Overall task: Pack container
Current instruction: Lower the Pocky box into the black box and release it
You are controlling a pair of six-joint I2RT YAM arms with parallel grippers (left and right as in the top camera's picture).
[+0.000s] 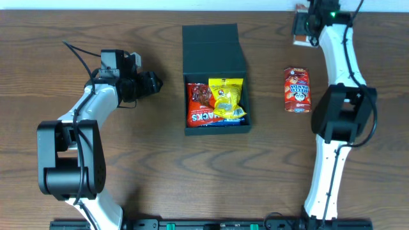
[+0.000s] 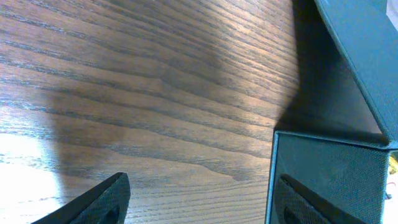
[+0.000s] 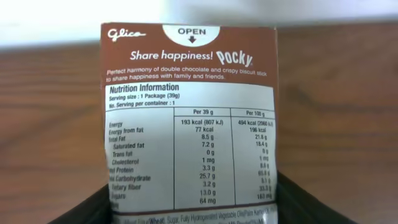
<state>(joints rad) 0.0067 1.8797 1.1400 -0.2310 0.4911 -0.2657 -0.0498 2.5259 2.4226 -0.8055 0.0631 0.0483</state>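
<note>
The black container [image 1: 215, 48] stands open at the table's middle, its flap lid raised at the back. A red snack packet [image 1: 199, 102] and a yellow packet [image 1: 227, 97] lie inside. My right gripper [image 1: 305, 27] is at the far right edge, shut on a brown Pocky packet [image 3: 189, 93], which fills the right wrist view between the fingers [image 3: 189, 202]. My left gripper [image 1: 152, 83] is open and empty, just left of the container. In the left wrist view its fingers [image 2: 199, 199] frame bare wood, with the container's wall [image 2: 329, 171] by the right finger.
A red snack packet [image 1: 296, 90] lies on the wood table to the right of the container. The raised lid [image 2: 367, 50] looms at the upper right of the left wrist view. The table's far edge runs just behind my right gripper.
</note>
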